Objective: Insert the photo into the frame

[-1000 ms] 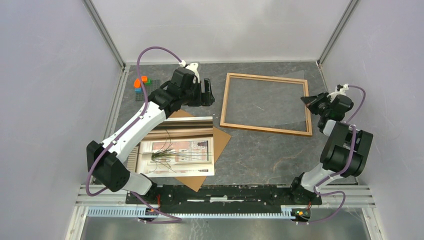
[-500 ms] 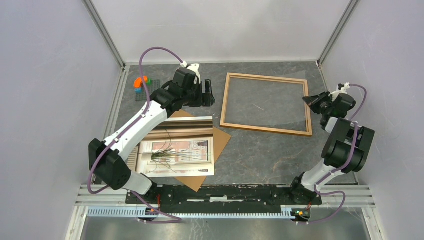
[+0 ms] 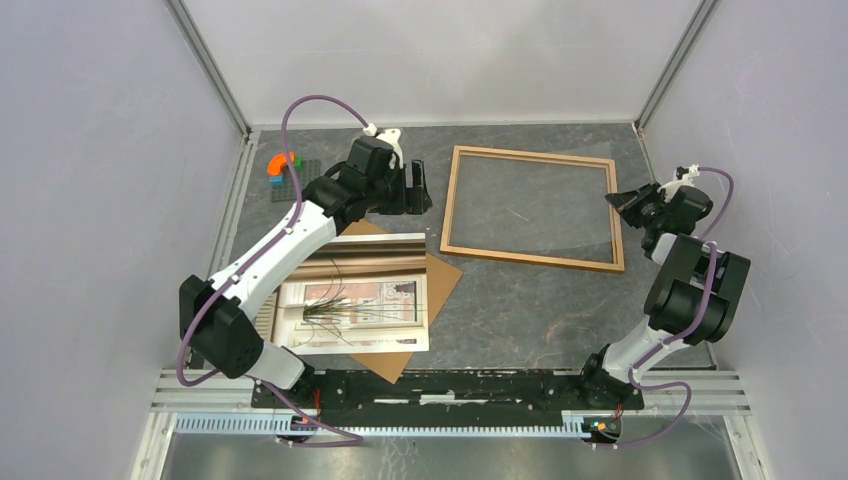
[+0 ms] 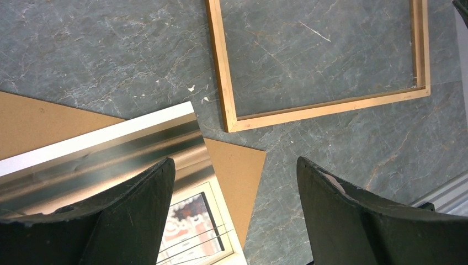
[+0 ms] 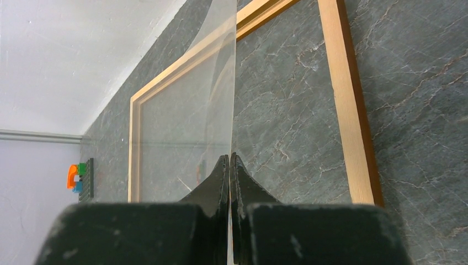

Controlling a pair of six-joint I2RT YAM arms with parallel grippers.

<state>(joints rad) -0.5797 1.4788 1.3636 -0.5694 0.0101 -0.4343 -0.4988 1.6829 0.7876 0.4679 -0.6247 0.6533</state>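
Note:
The light wooden frame (image 3: 530,257) lies flat at the back right; it also shows in the left wrist view (image 4: 223,72) and the right wrist view (image 5: 346,110). My right gripper (image 3: 612,198) is shut on the edge of a clear sheet (image 3: 560,190) that hangs over the frame, seen edge-on between the closed jaws (image 5: 229,160). The photo (image 3: 360,300) lies on a brown backing board (image 3: 440,275) at the front left. My left gripper (image 3: 418,188) is open and empty, hovering between the photo and the frame's left side (image 4: 234,163).
Printed brown bands run along the photo's far edge. Coloured toy bricks (image 3: 280,165) sit on a dark plate at the back left. White walls close in the table at both sides and the back.
My left gripper has barely moved. My right gripper has shifted slightly right with the clear sheet still in it.

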